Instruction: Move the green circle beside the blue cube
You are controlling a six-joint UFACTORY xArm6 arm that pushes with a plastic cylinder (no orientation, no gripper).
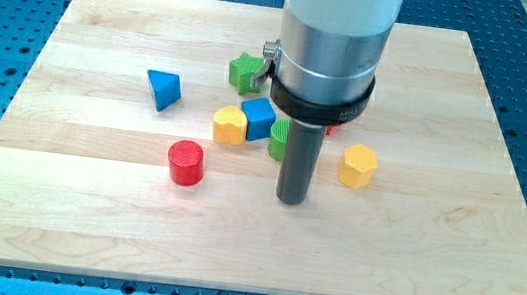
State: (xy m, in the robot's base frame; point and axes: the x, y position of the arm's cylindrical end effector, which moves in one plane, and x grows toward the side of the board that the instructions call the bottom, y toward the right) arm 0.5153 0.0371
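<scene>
Now | green circle: ribbed, half hidden behind rod | beside blue cube | my tip: gripperless tool

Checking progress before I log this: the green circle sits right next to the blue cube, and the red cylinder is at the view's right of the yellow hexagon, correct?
Not quite. The camera view shows the red cylinder at the view's left of the yellow hexagon. The green circle does sit next to the blue cube.

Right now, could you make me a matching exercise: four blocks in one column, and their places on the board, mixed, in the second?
Blocks:
1. blue triangle
2. red cylinder
3. green star
4. yellow hexagon

Places:
A. right of my tip
B. farthest toward the view's left
C. left of my tip, nearest the view's bottom
D. above the blue cube

Pairs: 1-B, 2-C, 3-D, 4-A
</scene>
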